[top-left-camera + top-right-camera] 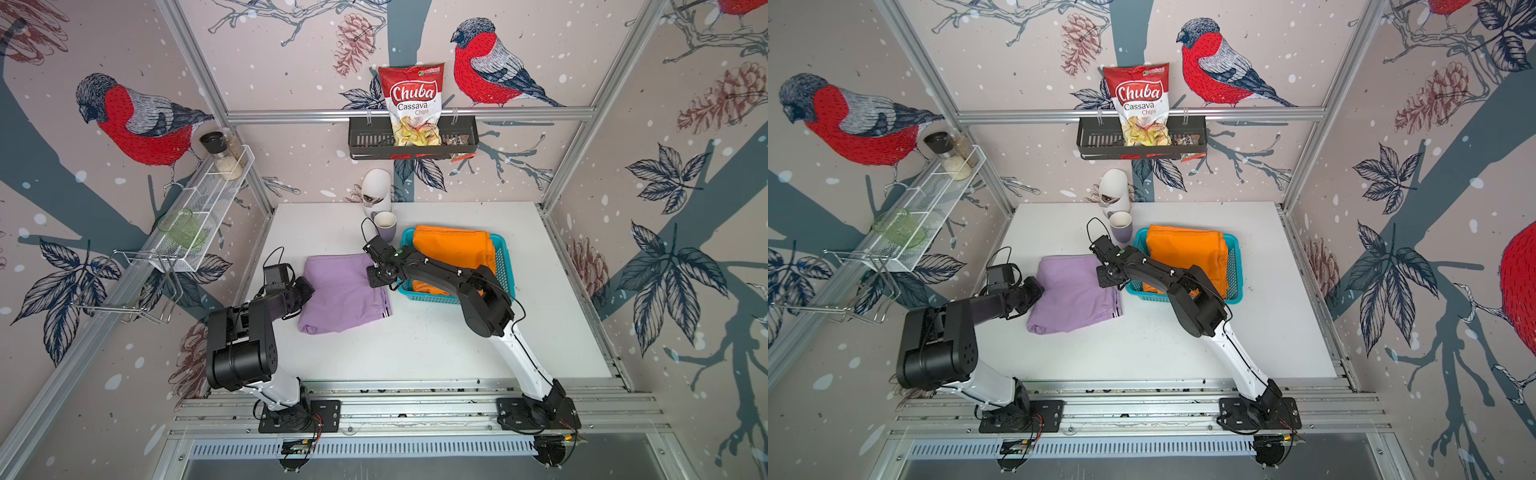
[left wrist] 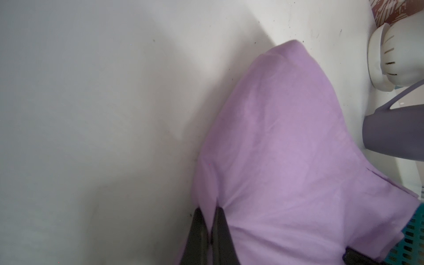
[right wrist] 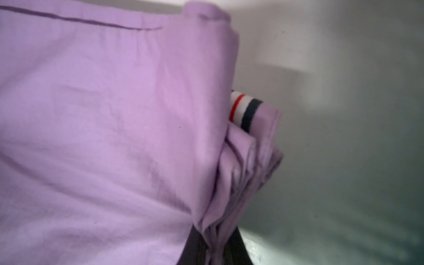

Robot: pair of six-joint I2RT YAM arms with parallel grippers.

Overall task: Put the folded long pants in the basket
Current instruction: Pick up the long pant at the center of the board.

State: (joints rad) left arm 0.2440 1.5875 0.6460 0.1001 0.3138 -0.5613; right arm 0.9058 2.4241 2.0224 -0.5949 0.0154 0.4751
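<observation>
Lilac pants [image 1: 340, 295] lie mid surface [image 1: 436, 349], just beside the basket [image 1: 505, 266] holding orange pants [image 1: 453, 249]. Left gripper [image 2: 212, 213] and right gripper [image 3: 215, 247] each pinch opposite edges, likely to keep the fold flat when lifted.

Lilac pants [image 1: 340, 295] with a white, red and navy striped band [image 3: 243, 110], orange pants [image 1: 453, 249], turquoise slotted basket [image 1: 503, 266], white table [image 1: 436, 349]

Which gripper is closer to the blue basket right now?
Right. The right gripper is shut on the lilac pants at their edge beside the basket; the left gripper is shut on their opposite edge, farther from it.
</observation>
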